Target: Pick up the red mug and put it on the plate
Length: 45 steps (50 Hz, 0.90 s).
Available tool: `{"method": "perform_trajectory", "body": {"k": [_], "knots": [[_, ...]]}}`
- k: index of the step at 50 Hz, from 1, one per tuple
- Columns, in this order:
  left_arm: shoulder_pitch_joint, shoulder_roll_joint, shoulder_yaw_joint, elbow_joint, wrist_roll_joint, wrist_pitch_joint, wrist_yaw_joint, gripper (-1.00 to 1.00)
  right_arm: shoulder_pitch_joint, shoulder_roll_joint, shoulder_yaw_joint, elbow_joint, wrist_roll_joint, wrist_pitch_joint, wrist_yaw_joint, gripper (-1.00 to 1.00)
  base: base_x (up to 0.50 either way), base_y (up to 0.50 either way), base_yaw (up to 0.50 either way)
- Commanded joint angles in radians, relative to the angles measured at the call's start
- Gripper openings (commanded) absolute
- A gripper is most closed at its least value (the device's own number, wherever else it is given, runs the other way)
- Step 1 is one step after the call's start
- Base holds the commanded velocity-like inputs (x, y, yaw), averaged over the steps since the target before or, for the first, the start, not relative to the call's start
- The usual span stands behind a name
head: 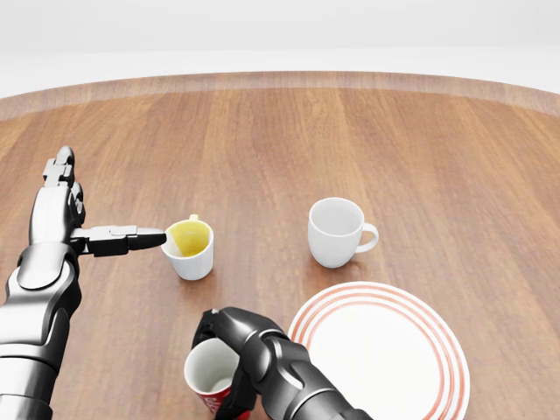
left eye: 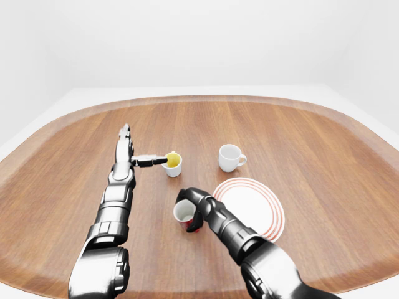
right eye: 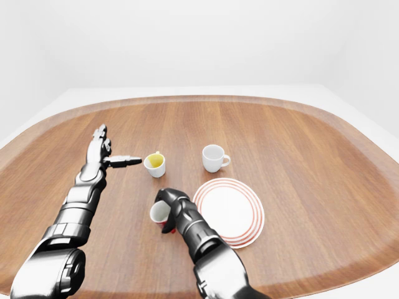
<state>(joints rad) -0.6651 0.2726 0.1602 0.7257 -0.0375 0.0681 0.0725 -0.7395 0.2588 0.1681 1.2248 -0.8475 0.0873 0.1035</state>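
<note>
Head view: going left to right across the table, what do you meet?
Grey metal left hand → white cup with yellow inside → red mug with white interior, the right hand's fingers curled round it → plain white handled mug → white plate with red rings.

Satin wood-grain table [head: 420, 149], glossy dark metallic arms [head: 39, 289]

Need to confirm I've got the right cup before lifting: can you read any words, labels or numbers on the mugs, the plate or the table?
Red mug: white marks on its red side, mostly hidden by the right hand and too small to read.
Yellow-lined mug: no text.
White mug: no text.
Plate: red rings only, no text.
Table: no text.
</note>
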Motion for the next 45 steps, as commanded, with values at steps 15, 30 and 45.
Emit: {"method": "perform_trajectory", "body": {"k": [15, 30, 45], "knots": [[-0.004, 0.0, -0.001, 0.001, 0.003, 0.002, 0.001, 1.0, 0.003, -0.01, 0.007, -0.019, -0.013, 0.0, 0.011, -1.0, 0.0, 0.0, 0.0], [-0.005, -0.002, -0.002, 0.012, 0.002, -0.007, 0.002, 1.0, 0.054, -0.056, 0.022, -0.283, -0.018, 0.0, 0.122, -1.0, 0.0, 0.0, 0.0], [-0.011, -0.003, -0.004, 0.028, 0.002, -0.016, 0.003, 1.0, 0.106, -0.082, 0.025, -0.448, -0.038, 0.0, 0.195, -1.0, 0.0, 0.0, 0.0]]}}
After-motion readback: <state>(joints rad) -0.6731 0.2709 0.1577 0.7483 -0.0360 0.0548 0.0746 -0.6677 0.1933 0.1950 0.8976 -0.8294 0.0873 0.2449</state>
